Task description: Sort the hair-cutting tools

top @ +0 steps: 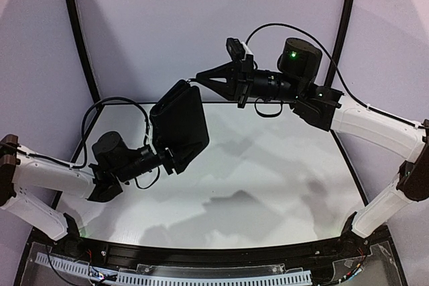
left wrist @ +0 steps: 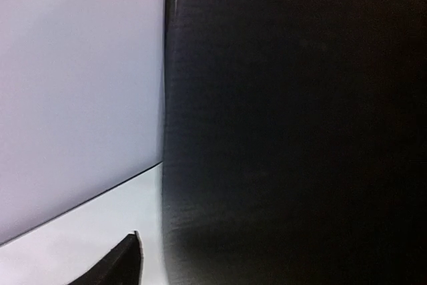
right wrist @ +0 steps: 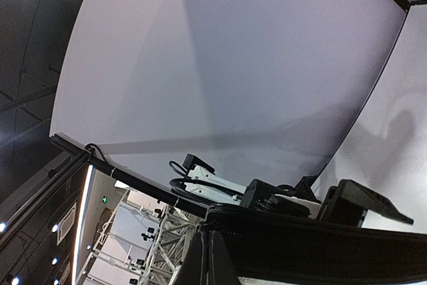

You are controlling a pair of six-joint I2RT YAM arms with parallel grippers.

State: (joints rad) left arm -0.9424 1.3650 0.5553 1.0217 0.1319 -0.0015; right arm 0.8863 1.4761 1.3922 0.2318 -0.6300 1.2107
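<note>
White table [top: 268,185] under pale lavender walls [top: 167,18]. The only object in any view is the black zip case [top: 179,125], which hangs tilted above the table between my two arms. No combs and no scissors show anywhere, neither beside the case nor below it; I judge they are inside the case, which looks shut, though I cannot see its zip plainly. By my reckoning the sorting has not begun; the case must be opened, the tools taken out, and combs parted from scissors.

The right gripper [top: 199,77] is at the case's top corner, jaws pressed together; from above its tips meet that corner, and its wrist camera shows a black fabric edge [right wrist: 313,245] running just under the fingers. I take that for a pinch on the zip pull or the seam; which of the two I cannot tell.

The left gripper [top: 173,159] is at the case's lower edge, jaws clamped to either side of it. In its wrist view the one finger [left wrist: 123,261] I can see looks just clear of the case's face, with a sliver of table between them; the other finger is hidden behind the case. Still, I read that as clamped on the case, not just spread around it; the weight seems to rest in the left grip.
</note>
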